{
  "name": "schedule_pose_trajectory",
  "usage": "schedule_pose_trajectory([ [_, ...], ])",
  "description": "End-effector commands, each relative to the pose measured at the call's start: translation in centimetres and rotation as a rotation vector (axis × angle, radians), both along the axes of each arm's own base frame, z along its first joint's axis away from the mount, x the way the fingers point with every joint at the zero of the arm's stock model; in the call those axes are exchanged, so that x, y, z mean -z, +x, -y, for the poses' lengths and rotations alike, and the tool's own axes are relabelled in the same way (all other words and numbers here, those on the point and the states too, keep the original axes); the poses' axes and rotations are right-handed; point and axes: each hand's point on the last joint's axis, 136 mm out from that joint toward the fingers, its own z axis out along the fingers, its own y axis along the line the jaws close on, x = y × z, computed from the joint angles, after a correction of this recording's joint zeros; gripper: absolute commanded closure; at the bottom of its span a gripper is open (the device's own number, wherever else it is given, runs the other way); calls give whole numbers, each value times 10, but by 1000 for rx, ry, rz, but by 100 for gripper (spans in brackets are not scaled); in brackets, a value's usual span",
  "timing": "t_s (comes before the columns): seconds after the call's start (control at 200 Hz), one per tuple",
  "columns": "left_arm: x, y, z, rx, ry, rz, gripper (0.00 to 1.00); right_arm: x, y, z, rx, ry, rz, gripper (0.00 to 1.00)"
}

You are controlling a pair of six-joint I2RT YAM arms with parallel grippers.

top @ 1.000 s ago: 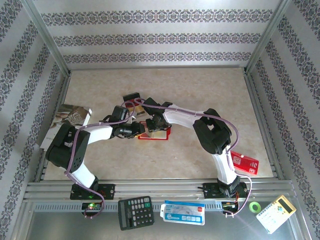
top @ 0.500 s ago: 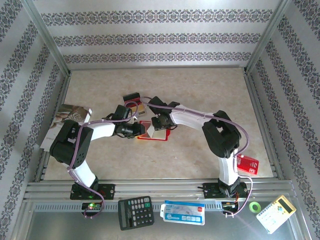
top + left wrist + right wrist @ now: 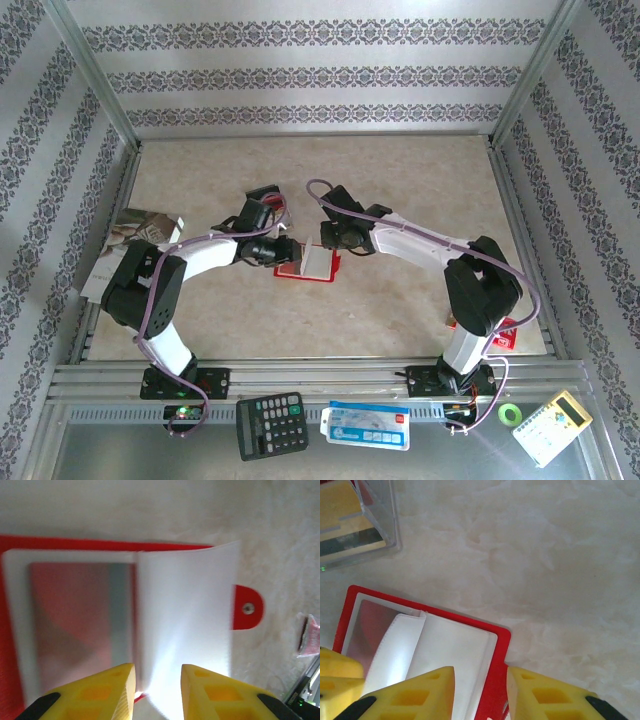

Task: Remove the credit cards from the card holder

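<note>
The red card holder (image 3: 310, 264) lies open on the table between both grippers. In the left wrist view a pale pocket leaf (image 3: 185, 620) stands curled up, with the snap tab (image 3: 247, 607) at its right. A reddish-grey credit card (image 3: 75, 615) sits in the left pocket. My left gripper (image 3: 157, 680) is open and straddles the leaf's near edge. My right gripper (image 3: 480, 680) is open over the holder's red border (image 3: 502, 645), with nothing between its fingers. A tan and dark card (image 3: 350, 517) in a clear sleeve lies beyond the holder.
A dark and red item (image 3: 264, 194) lies behind the left gripper (image 3: 287, 252). A booklet (image 3: 130, 235) leans at the left wall. A red box (image 3: 495, 330) sits by the right arm's base. On the front rail are a calculator (image 3: 270, 424), a blue-white packet (image 3: 366, 425) and a green roll (image 3: 510, 414).
My right arm has swung to the right, drawing its gripper back off the holder's middle and opening a little. The left gripper shifted slightly up and right, staying at the holder.
</note>
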Motion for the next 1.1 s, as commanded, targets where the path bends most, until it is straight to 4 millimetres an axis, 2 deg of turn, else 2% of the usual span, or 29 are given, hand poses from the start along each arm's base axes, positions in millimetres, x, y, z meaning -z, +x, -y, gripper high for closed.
schedule_pose_trajectory([
  [0.0,-5,3,20,29,-21,9,70,-9,5,5,47,56,28,65],
  [0.15,9,5,34,37,-14,-17,71,-9,4,8,63,97,25,65],
  [0.32,22,3,37,37,57,-43,75,-6,2,10,73,117,16,65],
  [0.43,20,3,38,34,52,-44,76,-4,1,8,74,129,11,65],
  [0.515,8,4,36,31,53,-18,76,-5,1,6,69,145,9,65],
  [0.669,-18,13,16,-35,122,90,71,-7,0,-9,25,215,-6,65],
  [0.784,-27,18,-14,-133,201,151,65,-3,-3,-28,13,332,-55,65],
  [0.934,-18,15,-47,-229,249,131,62,7,-6,-49,56,540,-149,68],
  [1.094,-5,12,-57,-253,236,87,64,19,-8,-62,98,645,-225,74],
])
